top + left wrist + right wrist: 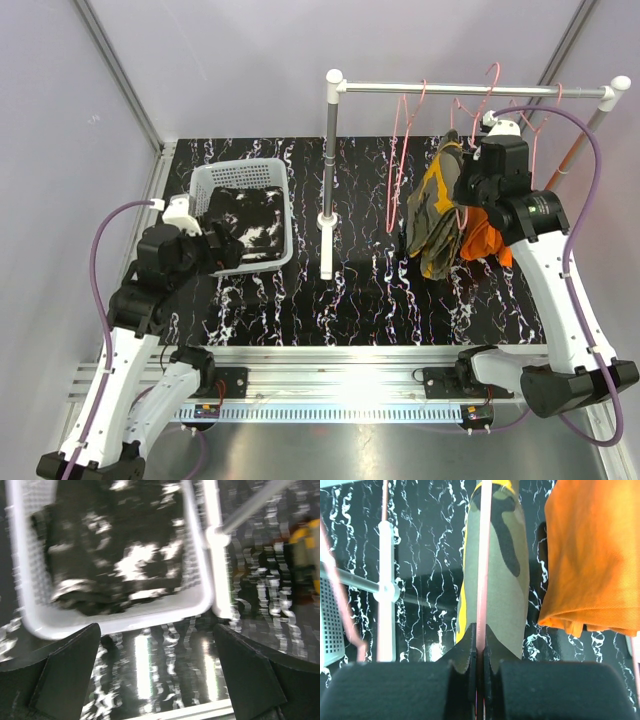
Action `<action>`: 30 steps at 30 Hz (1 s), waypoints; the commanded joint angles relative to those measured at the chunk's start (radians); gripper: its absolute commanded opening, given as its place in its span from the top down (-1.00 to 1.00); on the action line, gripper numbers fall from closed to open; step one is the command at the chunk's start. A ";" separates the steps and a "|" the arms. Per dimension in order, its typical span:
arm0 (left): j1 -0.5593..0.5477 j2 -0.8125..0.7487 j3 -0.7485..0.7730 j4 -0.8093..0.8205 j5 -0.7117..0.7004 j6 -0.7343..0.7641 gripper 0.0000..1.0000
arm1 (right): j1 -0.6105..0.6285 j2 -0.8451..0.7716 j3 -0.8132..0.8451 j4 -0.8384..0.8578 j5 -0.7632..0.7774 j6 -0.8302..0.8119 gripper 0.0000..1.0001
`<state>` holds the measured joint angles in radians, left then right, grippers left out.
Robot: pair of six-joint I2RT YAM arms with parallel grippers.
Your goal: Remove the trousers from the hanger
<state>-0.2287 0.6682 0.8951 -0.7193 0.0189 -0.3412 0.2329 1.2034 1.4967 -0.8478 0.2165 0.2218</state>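
Observation:
The black trousers with white splotches (248,222) lie in the white basket (232,174), also seen in the left wrist view (120,555). The camouflage trousers (435,210) hang on a pink wire hanger (483,555) from the rail (470,90); they show in the right wrist view (495,565). The orange trousers (484,240) hang beside them, seen too in the right wrist view (595,555). My right gripper (480,635) is shut on the pink hanger wire over the camouflage trousers. My left gripper (157,670) is open and empty, just in front of the basket's near rim (125,620).
A grey upright post on a white base (327,220) stands mid-table, holding the rail's left end. One empty pink hanger hangs on the rail. The table top is black marble pattern (370,300). Grey walls close in on both sides.

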 commanded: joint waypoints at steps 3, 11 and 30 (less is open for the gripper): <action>-0.093 -0.012 0.082 0.170 0.121 -0.091 -0.98 | -0.003 -0.056 0.154 0.142 -0.014 -0.045 1.00; -0.432 0.111 0.153 0.345 -0.070 -0.096 -0.98 | -0.004 -0.091 0.174 0.171 -0.034 -0.079 1.00; -1.164 0.691 0.573 0.740 -0.395 0.303 -0.98 | -0.004 -0.223 0.359 -0.218 -0.239 0.019 1.00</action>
<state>-1.3567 1.2785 1.3827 -0.0963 -0.3244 -0.1501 0.2329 1.0397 1.7508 -1.1202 0.0784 0.2184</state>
